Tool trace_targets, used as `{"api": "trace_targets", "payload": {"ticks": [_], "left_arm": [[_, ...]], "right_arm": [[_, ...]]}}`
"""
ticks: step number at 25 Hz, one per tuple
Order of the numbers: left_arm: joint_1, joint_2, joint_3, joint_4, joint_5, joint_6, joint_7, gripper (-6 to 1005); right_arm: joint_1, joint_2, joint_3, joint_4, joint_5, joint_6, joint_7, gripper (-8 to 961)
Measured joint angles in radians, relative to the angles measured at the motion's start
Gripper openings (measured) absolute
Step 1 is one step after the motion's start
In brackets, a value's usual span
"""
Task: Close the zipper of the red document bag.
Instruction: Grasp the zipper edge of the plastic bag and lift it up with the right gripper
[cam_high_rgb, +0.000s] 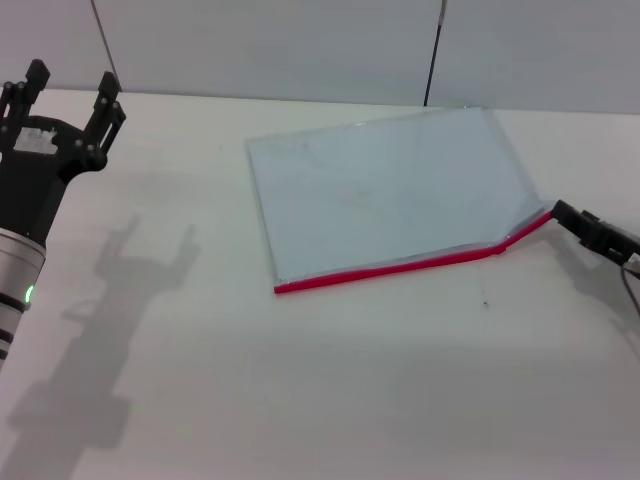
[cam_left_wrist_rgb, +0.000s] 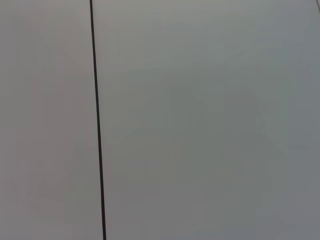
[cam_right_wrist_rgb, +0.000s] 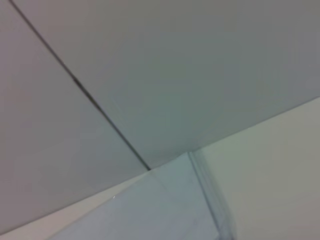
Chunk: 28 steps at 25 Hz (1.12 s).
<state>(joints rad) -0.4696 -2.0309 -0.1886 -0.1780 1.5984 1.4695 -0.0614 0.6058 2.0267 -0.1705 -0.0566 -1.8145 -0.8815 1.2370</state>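
The red document bag (cam_high_rgb: 390, 190) lies flat on the white table (cam_high_rgb: 300, 400) in the head view, a translucent pale blue pouch. Its zipper (cam_high_rgb: 400, 266) is a thin red strip along the near long edge, and the strip's right end bends upward off the table. My right gripper (cam_high_rgb: 558, 213) reaches in from the right edge and is part open at that raised end of the zipper. My left gripper (cam_high_rgb: 72, 85) is held up at the far left, well away from the bag, open and holding nothing. In the right wrist view a far part of the bag (cam_right_wrist_rgb: 165, 205) shows.
A grey panelled wall (cam_high_rgb: 300, 45) stands behind the table, with dark seams (cam_left_wrist_rgb: 97, 125) that fill the left wrist view. Bare white tabletop stretches in front of the bag and to its left.
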Motion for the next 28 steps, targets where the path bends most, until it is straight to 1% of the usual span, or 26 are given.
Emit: {"api": "trace_targets", "payload": {"ticks": [4, 10, 15, 17, 23, 28], "left_arm": [[-0.001, 0.000, 0.000, 0.000, 0.000, 0.000, 0.000, 770], [-0.005, -0.001, 0.000, 0.000, 0.000, 0.000, 0.000, 771], [-0.009, -0.002, 0.000, -0.001, 0.000, -0.001, 0.000, 771], [-0.010, -0.002, 0.000, -0.002, 0.000, -0.001, 0.000, 771], [-0.012, -0.002, 0.000, -0.003, 0.000, -0.002, 0.000, 770], [-0.012, -0.002, 0.000, -0.003, 0.000, -0.003, 0.000, 770]], "right_arm": [[0.012, 0.001, -0.035, 0.004, 0.000, 0.000, 0.028, 480], [0.041, 0.005, -0.051, 0.020, 0.000, 0.009, 0.030, 477], [0.087, 0.005, -0.057, 0.050, 0.000, 0.112, 0.030, 474], [0.094, 0.005, -0.057, 0.055, 0.000, 0.131, 0.028, 473], [0.101, 0.006, -0.056, 0.061, 0.000, 0.133, 0.033, 470], [0.127, 0.006, -0.063, 0.091, -0.005, 0.128, 0.034, 467]]}}
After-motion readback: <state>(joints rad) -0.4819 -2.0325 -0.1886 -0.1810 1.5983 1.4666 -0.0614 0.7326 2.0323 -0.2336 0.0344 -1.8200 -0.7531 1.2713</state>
